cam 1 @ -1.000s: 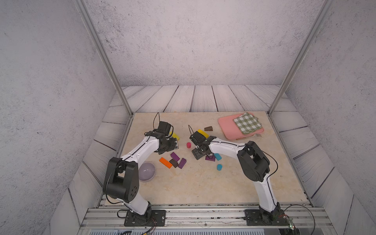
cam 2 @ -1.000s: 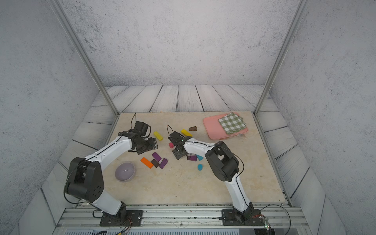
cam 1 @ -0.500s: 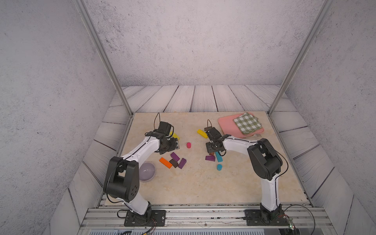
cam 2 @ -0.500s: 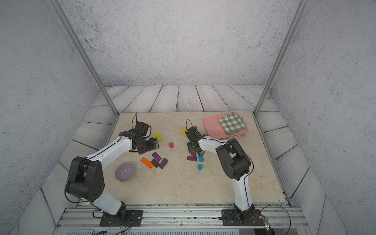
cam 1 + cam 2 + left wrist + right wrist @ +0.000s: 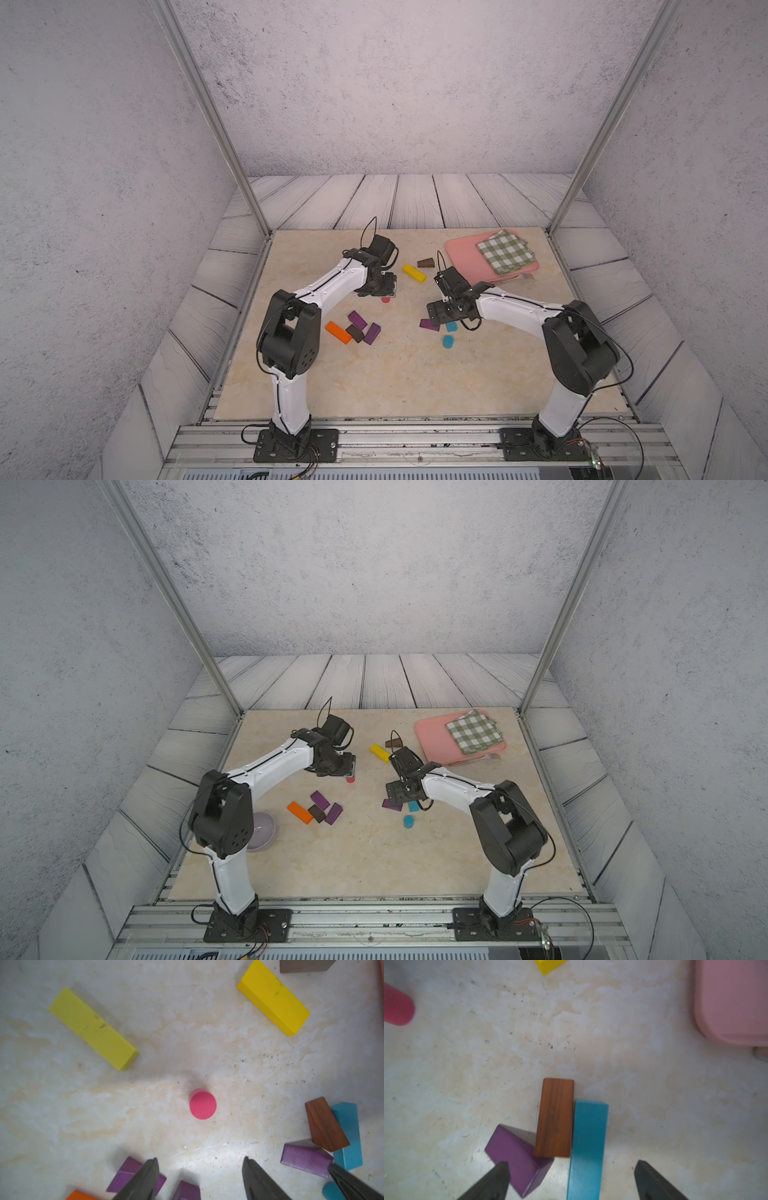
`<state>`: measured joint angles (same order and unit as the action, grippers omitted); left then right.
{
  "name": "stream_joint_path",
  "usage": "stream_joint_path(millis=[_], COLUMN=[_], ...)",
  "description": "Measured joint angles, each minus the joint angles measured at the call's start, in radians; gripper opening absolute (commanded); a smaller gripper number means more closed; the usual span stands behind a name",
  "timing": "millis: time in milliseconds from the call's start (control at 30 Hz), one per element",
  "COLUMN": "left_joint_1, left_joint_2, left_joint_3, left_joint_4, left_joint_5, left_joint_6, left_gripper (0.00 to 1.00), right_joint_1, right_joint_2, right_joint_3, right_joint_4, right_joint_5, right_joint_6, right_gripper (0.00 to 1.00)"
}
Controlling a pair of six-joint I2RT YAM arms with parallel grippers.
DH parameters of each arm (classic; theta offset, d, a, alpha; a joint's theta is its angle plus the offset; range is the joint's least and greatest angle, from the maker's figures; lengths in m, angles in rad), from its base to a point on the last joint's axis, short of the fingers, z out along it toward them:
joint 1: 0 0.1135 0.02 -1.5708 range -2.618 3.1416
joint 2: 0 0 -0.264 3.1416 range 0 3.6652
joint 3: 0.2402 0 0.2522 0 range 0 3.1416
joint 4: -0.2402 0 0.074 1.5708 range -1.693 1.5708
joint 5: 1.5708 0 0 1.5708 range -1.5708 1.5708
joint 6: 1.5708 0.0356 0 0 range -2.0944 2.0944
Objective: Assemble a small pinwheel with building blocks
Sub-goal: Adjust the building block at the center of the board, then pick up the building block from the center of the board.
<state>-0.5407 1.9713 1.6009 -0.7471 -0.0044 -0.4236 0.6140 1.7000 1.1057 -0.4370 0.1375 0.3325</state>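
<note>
The pink cylinder [image 5: 203, 1105] sits just ahead of the spread left hand [image 5: 200, 1159]; a brown block [image 5: 555, 1118], teal bar [image 5: 588, 1142] and purple wedge [image 5: 517, 1157] huddle at the spread right hand [image 5: 572, 1164]. On the tabletop [image 5: 395, 374]: two yellow bars [image 5: 93, 1028] [image 5: 274, 997], one orange bar [image 5: 338, 332], one teal, three purple, three brown, one blue cylinder [image 5: 447, 341].

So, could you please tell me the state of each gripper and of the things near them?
left gripper, jaws open, empty.
right gripper, jaws open, empty.
pink cylinder, standing on end, free.
brown block, lying down, ungripped.
teal bar, lying flat beside the brown block.
checked cloth, folded, on the pink tray.
</note>
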Motion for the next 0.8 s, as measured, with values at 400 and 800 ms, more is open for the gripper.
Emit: stream_joint_path(millis=[400, 800], left_joint_1=[-0.016, -0.007], left_joint_2=[0.281, 0.336], left_joint_3=[0.213, 0.282], left_joint_4=[-0.114, -0.128], left_joint_5=[-0.049, -0.055], left_joint_6=[-0.031, -0.087], left_gripper=[0.61, 0.22], right_joint_1=[-0.01, -0.015], right_joint_2=[-0.252, -0.291], right_joint_3=[-0.155, -0.17], right_joint_4=[-0.002, -0.016], right_joint_5=[0.0, 0.004], right_joint_6=[-0.029, -0.05], right_gripper=[0.99, 0.99])
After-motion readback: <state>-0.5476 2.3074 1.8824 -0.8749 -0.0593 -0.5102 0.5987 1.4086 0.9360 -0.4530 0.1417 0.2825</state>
